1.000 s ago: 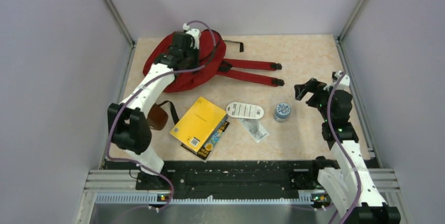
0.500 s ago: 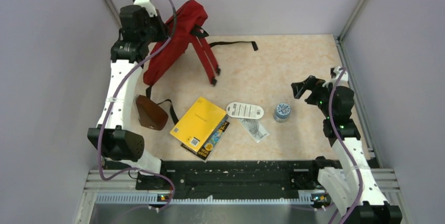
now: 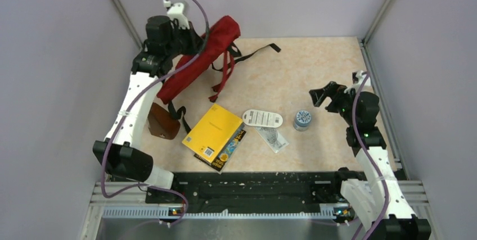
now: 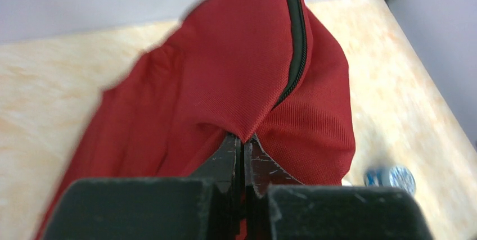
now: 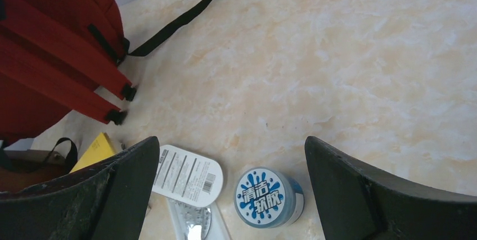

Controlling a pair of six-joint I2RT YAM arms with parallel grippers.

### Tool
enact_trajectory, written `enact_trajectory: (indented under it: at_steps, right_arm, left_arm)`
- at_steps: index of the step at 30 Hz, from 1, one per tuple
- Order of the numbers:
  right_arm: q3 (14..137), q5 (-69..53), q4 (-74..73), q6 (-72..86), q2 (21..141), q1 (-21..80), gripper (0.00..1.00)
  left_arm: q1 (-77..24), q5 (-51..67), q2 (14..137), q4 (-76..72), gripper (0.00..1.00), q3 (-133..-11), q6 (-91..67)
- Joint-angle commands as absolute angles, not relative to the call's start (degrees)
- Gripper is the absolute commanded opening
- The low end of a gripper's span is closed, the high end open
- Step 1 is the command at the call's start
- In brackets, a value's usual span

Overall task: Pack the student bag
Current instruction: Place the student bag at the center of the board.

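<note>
The student bag, a red backpack, hangs lifted and tilted at the back left, its lower end down by the table. My left gripper is shut on a fold of its red fabric near the black zipper. In the left wrist view the jaws meet with red cloth pinched between them, and the bag fills the middle of the frame. Its straps dangle, and a black webbing end trails on the table. My right gripper is open above the right side, with nothing between its fingers.
Loose on the table are a yellow book, a white oval card, a clear packet and a round blue-and-white tin. A brown triangular pouch lies under the left arm. Purple walls close in both sides.
My left gripper lifted the bag off the table towards the back left, then swung it a little right. The right gripper drifted slightly left and stayed open.
</note>
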State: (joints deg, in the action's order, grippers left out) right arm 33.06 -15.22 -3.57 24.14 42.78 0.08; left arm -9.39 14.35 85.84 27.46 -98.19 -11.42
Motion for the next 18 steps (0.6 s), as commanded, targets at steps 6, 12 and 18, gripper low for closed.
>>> enact_trajectory:
  at_steps: [6,12,18]
  right_arm:
    - [33.47,-14.50,-1.82,25.11,42.63,-0.35,0.98]
    - [33.00,-13.41,-1.98,24.66,42.00,-0.35,0.99]
    - [32.79,-17.13,-0.41,23.46,42.66,-0.31,0.99]
  left_arm:
    - [-24.10,19.88,79.53,20.22,0.00,-77.95,-13.52]
    - [-29.72,23.56,75.76,18.08,0.23,-67.00,-16.82]
    - [-31.32,20.98,68.58,20.49,0.69,-61.34,-18.60]
